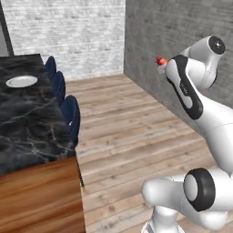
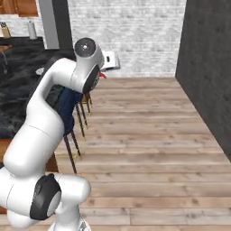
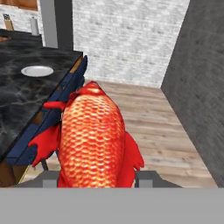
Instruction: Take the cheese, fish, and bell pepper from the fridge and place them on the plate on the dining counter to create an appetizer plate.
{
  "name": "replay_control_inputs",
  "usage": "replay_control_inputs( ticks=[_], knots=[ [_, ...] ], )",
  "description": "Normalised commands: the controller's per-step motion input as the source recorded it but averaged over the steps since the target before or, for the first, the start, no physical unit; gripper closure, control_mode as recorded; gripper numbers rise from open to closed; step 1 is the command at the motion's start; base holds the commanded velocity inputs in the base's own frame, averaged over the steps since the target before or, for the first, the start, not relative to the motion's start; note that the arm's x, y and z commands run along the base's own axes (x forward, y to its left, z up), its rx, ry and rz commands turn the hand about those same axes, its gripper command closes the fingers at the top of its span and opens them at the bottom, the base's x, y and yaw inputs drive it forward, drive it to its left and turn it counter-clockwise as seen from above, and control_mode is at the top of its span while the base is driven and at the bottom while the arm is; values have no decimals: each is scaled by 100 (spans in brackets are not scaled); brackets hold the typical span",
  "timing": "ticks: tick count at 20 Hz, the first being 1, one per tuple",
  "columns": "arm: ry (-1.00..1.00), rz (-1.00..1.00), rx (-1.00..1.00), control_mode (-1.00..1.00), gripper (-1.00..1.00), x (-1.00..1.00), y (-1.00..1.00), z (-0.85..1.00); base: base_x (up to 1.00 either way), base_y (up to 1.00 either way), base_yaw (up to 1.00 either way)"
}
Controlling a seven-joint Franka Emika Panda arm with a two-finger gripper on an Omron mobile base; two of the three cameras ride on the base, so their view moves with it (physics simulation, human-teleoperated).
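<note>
While clamped on the fish (image 3: pixel 91 140) from both sides, the gripper (image 3: pixel 97 179) hangs in the air above the wooden floor (image 3: pixel 153 131), beside the dining counter (image 3: pixel 30 105). Blue stools (image 1: pixel 70 113) line the counter's edge; the white plate (image 3: pixel 37 71) rests farther along its black marble top.

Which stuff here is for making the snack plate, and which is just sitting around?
For the job:
- fish, held in the gripper
- plate
- dining counter

Just sitting around:
- blue chairs
- bottles on the far counter
</note>
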Motion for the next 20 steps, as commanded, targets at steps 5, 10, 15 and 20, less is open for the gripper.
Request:
replay_control_inputs(
  ticks=[5,10,15,20],
  knots=[
    [0,0,0,100,100,0,0,0,100,-30,13],
    [0,0,0,100,100,0,0,0,100,-15,23],
    [0,0,0,100,100,0,0,0,100,-67,49],
    [0,0,0,100,100,0,0,0,100,-71,47]
  ],
)
